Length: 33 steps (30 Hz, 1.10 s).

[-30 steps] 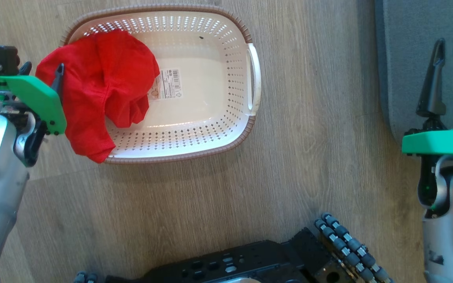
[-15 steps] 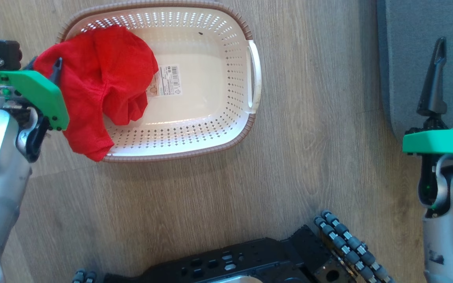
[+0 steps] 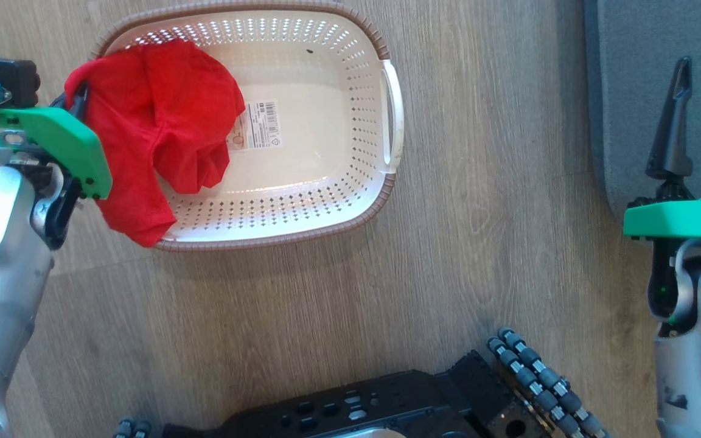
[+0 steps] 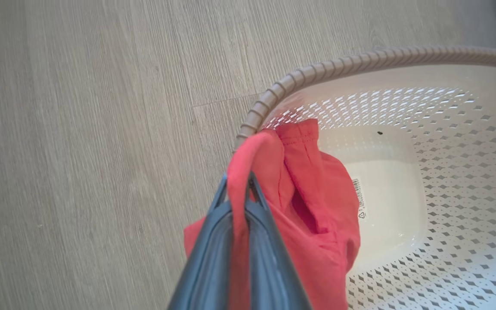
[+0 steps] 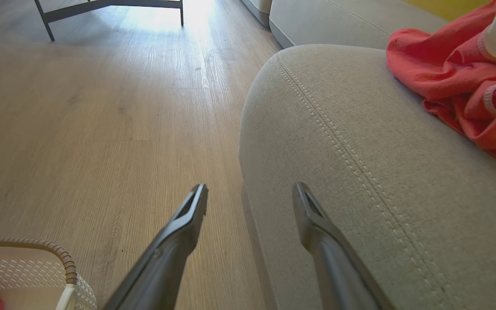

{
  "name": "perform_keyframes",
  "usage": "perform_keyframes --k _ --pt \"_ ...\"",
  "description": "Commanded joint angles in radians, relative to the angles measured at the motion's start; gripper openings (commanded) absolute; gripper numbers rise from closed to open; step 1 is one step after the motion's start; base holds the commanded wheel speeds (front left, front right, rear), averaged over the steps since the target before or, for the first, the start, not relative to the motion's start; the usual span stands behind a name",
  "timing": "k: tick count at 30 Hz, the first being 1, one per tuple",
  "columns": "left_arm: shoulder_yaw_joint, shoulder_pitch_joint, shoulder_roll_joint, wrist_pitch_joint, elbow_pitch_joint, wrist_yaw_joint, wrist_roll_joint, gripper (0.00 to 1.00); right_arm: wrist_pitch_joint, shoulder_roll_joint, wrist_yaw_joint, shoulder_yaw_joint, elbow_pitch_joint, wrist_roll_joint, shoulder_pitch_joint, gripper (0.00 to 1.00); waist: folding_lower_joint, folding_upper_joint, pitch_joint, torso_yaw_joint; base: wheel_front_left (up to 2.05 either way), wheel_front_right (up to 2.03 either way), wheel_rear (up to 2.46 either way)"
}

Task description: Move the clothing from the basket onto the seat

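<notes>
The wood floor (image 3: pixel 478 182) carries everything. The grey seat (image 5: pixel 360 172) stands at the robot's right, well apart from the basket (image 3: pixel 326 201), which sits on the floor ahead and to the left.

One garment, the red-and-white one (image 5: pixel 459 86), already lies crumpled on the seat cushion. That looks like about half the task done.

The plain red garment (image 3: pixel 162 121) is not yet out. It is bunched in the basket's left end, with one part draped over the brown rim and hanging outside. Apart from it, the basket holds nothing but its label.

The left fingers (image 4: pixel 211 249) are pressed together on a fold of the plain red garment, right at the rim, and the cloth runs up between them. The right fingers (image 5: pixel 175 241) stand wide and hold nothing, hovering by the seat's rounded corner.

What is left, by my reading, is to lift this garment clear of the basket, carry it across the floor and drop it on the seat.
</notes>
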Motion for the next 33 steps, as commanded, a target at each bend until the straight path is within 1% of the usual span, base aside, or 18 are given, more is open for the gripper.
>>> perform_keyframes --k 1,9,15,21,28,29,33 --pt "0.021 -0.007 0.033 -0.019 -0.014 0.0 0.002 0.0 -0.012 -0.007 0.007 0.009 -0.022 0.007 0.019 1.0 0.0 0.0 -0.005 0.001 0.0 0.0 0.0" --pt "0.022 0.029 0.035 -0.068 -0.091 0.006 -0.005 0.0 -0.012 -0.007 0.007 0.003 -0.006 0.009 0.031 1.0 0.0 0.0 -0.054 0.013 0.0 0.0 0.0" --pt "0.062 0.113 0.044 -0.112 -0.216 0.04 -0.047 0.0 -0.012 -0.007 0.007 -0.012 0.011 0.002 0.057 1.0 0.0 0.0 -0.15 0.038 0.0 0.0 0.0" --pt "0.102 0.225 0.07 -0.136 -0.364 0.093 -0.078 0.0 -0.012 -0.007 0.007 -0.026 0.037 -0.034 0.1 1.0 0.0 0.0 -0.309 0.078 0.0 0.0 0.0" --pt "0.139 0.356 0.118 -0.13 -0.565 0.176 -0.107 0.0 -0.012 -0.007 0.007 -0.034 0.079 -0.071 0.164 1.0 0.0 0.0 -0.514 0.134 0.0 0.0 0.0" --pt "0.139 0.356 0.118 -0.13 -0.565 0.176 -0.107 0.0 -0.012 -0.007 0.007 -0.034 0.079 -0.071 0.164 1.0 0.0 0.0 -0.514 0.134 0.0 0.0 0.0" --pt "0.158 0.442 0.158 -0.107 -0.684 0.229 -0.123 0.0 -0.012 -0.007 0.007 -0.041 0.096 -0.089 0.209 1.0 0.0 0.0 -0.611 0.166 0.0 0.0 0.0"
